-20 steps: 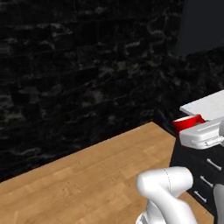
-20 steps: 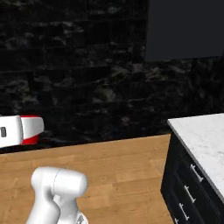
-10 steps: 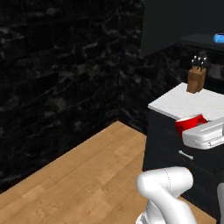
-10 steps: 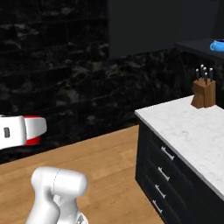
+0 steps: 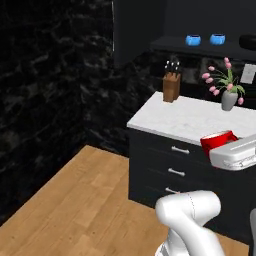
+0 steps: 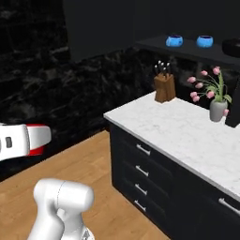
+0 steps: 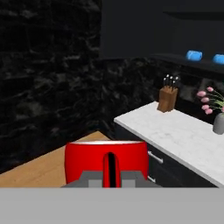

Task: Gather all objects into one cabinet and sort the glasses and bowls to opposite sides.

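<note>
**Red mug in transit toward the shelf**

Far left, a dark marbled wall [image 5: 45, 100] is standing over a wood floor [image 5: 75, 200]. The arm is carrying the red mug [image 7: 106, 162] low in front of the hand; in the hand view the gripper [image 7: 111, 177] is sitting clenched on the mug's handle, the cup upright, held clear of the white counter [image 6: 187, 136] and not touching it.

Moving right: a knife block [image 5: 171, 86] is standing near the counter's back edge, then a vase of pink flowers [image 5: 227, 92]. Above and behind them, on the dark shelf [image 6: 154, 45] of the cabinet, two blue cups [image 6: 174, 41] [image 6: 204, 41] are sitting side by side but apart, and the rim of the black bowl [image 6: 232, 47] is showing at the far right edge.

Judgement: transport step in hand; the mug is not yet placed. Next move calls for closing on the shelf, lifting the mug to shelf height, and setting it beside the blue cups, well apart from the bowl.
</note>
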